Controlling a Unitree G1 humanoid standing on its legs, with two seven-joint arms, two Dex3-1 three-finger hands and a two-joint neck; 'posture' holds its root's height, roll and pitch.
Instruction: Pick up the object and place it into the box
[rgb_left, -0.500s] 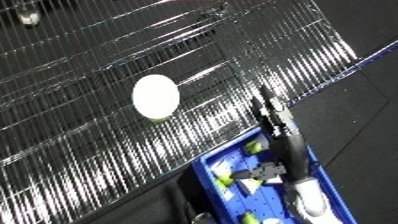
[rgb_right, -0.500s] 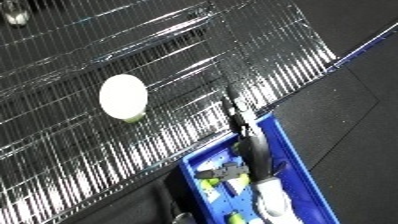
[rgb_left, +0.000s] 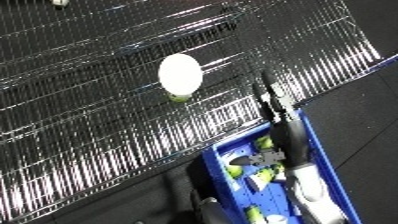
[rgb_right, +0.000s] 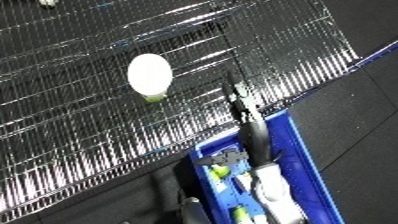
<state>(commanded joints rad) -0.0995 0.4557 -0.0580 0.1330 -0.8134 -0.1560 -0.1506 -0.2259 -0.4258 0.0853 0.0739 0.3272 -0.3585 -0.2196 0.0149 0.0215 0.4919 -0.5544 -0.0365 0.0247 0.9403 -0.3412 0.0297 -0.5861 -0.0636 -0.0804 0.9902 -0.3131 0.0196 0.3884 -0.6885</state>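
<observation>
The white object (rgb_left: 179, 73), with a green bit under it, lies on the wire rack (rgb_left: 80, 125), well apart from the blue bin (rgb_left: 320, 155). The right hand (rgb_left: 274, 107) reaches toward it; its fingers cannot be made out. It should close only once it is around the object.

Blue bin (rgb_left: 322, 150) cut off by the lower edge. Yellow-green things (rgb_left: 234, 171) inside too blurred to name. Right hand (rgb_right: 238, 100) a thin dark shape, fingers not readable. Forearm (rgb_left: 313, 190) cut off below. Left hand mostly out of view.
</observation>
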